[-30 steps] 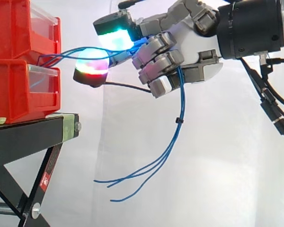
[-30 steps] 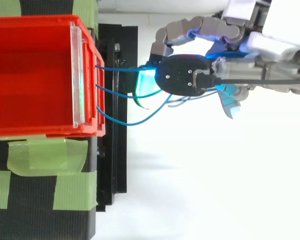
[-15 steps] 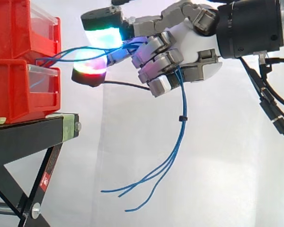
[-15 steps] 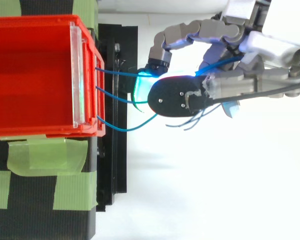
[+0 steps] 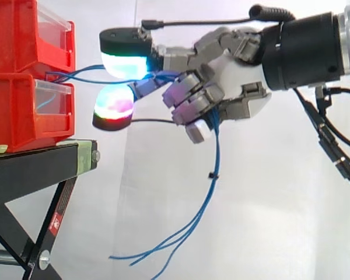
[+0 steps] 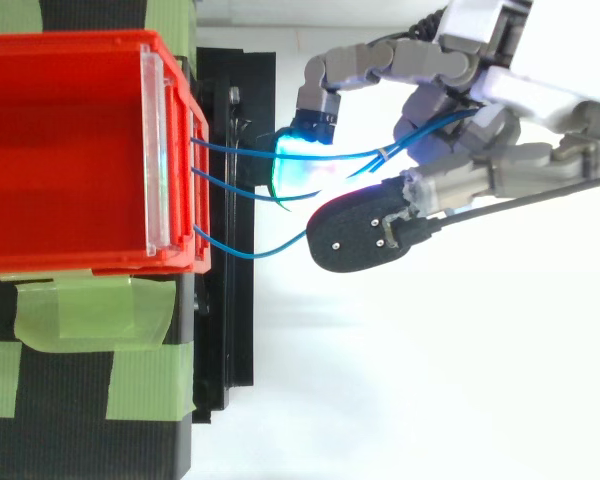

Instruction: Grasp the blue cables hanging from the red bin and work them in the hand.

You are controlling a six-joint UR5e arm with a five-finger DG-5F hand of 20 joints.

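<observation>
Spread wider than a second ago, the hand (image 5: 236,81) stays curled round the thin blue cables (image 5: 212,174), which run from the red plastic bin (image 6: 70,150) at frame left and trail lower now; judgement: roll them gently, keep slack, no tugging at the bin.

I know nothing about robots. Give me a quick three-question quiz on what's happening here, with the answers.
1. True or false: the hand has its fingers curled round the blue cables that come from the red bin.
2. The cables' loose ends: A) lie inside the bin, B) hang free below the hand, C) rest on the stand.
3. Fill in: seen from above, the tape on the stand is ___.

Key: 1 true; 2 B; 3 green.
</observation>
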